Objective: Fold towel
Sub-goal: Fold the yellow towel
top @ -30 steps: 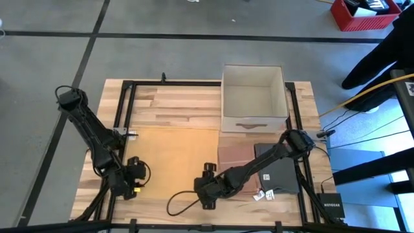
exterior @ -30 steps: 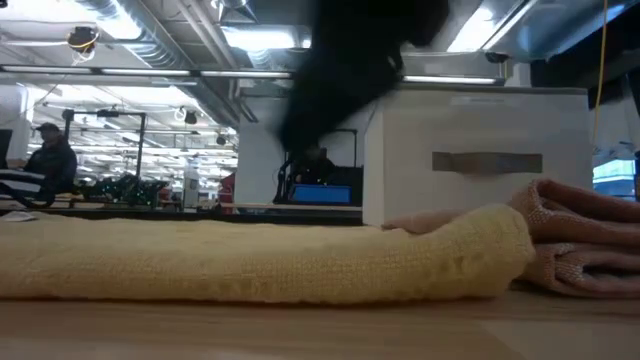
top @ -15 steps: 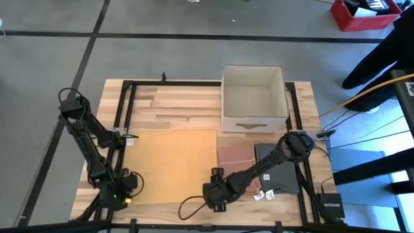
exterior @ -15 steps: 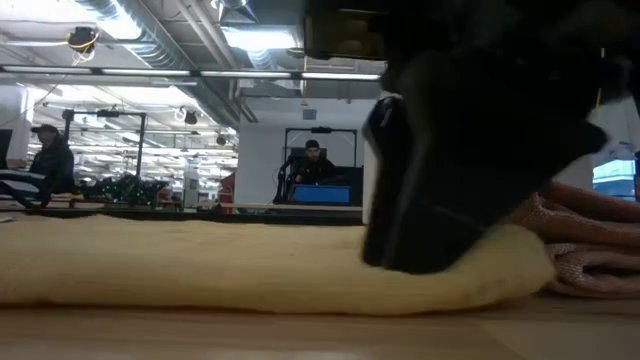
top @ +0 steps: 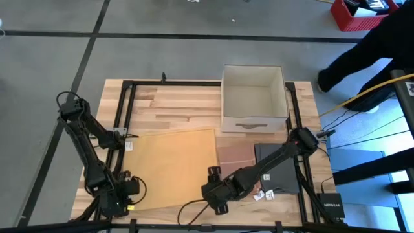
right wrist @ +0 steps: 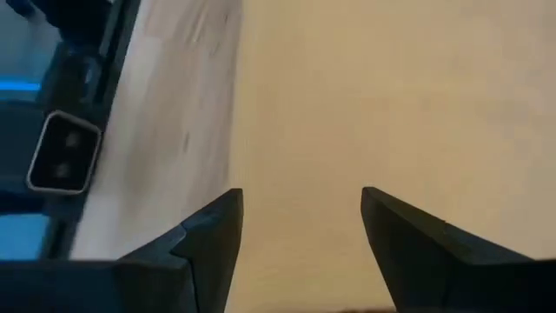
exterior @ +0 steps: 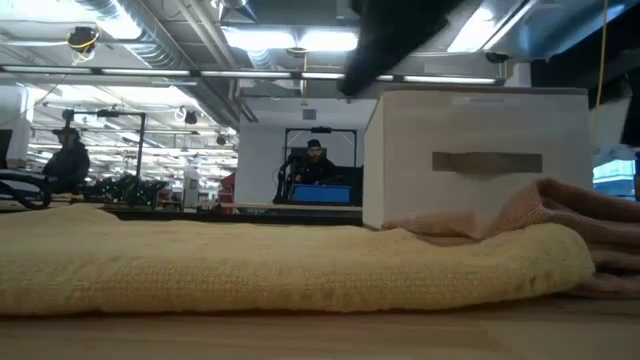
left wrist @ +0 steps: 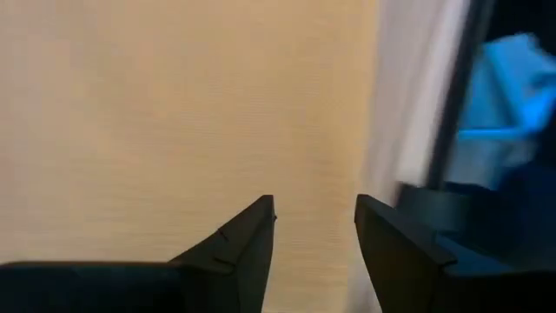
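Observation:
A yellow towel (top: pixel 171 168) lies spread flat on the wooden table, slightly askew; in the low view the towel (exterior: pixel 280 270) is a low band across the front. My left gripper (top: pixel 121 195) hovers at its near left corner, open, with the towel's edge and a strip of bare table under its fingers (left wrist: pixel 314 209). My right gripper (top: pixel 211 189) hovers at the near right corner, open, above the towel (right wrist: pixel 391 87) next to its edge and bare wood (right wrist: pixel 301 196). Neither gripper holds anything.
A white open box (top: pixel 253 97) stands at the far right of the table. A folded pink towel (top: pixel 234 154) and a dark grey one (top: pixel 279 173) lie right of the yellow towel, partly under my right arm. A person (top: pixel 362 52) walks beyond the table's far right corner.
My left gripper has moved toward the table's near left corner. My right gripper dipped onto the towel's near right corner and has risen again. The towel has slid a little toward the near edge and turned slightly; its near right end now reaches farther right.

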You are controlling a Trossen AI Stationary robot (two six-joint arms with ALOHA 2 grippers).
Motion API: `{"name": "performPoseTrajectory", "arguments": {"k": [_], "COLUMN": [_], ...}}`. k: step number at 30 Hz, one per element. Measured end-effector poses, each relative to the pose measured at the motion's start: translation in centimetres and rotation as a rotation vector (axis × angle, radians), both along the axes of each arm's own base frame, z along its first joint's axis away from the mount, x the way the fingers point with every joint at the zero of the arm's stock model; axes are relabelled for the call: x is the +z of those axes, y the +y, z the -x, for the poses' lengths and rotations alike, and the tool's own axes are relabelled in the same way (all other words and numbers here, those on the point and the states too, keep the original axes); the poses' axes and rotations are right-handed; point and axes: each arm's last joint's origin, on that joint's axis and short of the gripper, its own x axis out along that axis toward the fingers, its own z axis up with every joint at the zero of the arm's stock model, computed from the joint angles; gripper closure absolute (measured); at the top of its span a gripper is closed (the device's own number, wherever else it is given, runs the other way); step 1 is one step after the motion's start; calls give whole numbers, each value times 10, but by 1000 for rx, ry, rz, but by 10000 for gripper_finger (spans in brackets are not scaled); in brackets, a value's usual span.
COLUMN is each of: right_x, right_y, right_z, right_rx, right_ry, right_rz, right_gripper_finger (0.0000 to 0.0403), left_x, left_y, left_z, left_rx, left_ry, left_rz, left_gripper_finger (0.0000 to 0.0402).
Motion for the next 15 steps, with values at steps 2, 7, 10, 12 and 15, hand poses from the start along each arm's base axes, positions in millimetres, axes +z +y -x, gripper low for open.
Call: {"name": "performPoseTrajectory", "arguments": {"k": [2,7,10,12,15], "right_x": [8,22,15,14,11], "right_y": [-7,-38,-60,-76,-97], "right_z": [-5,-19,-24,-27,-32], "right_rx": [8,-59,-104,-122,-115], "right_ry": [-29,-39,35,78,120], "right_rz": [34,65,55,41,15], "right_gripper_finger": [165,161,147,134,116], "left_x": [18,33,30,25,16], "left_y": [5,18,33,44,56], "left_z": [-4,-18,-28,-32,-38], "left_rx": [-19,-47,-9,18,41], "left_ry": [-41,-179,-125,-67,26], "left_rz": [-103,-288,-349,-390,-394], "left_gripper_finger": [247,247,244,232,204]}}
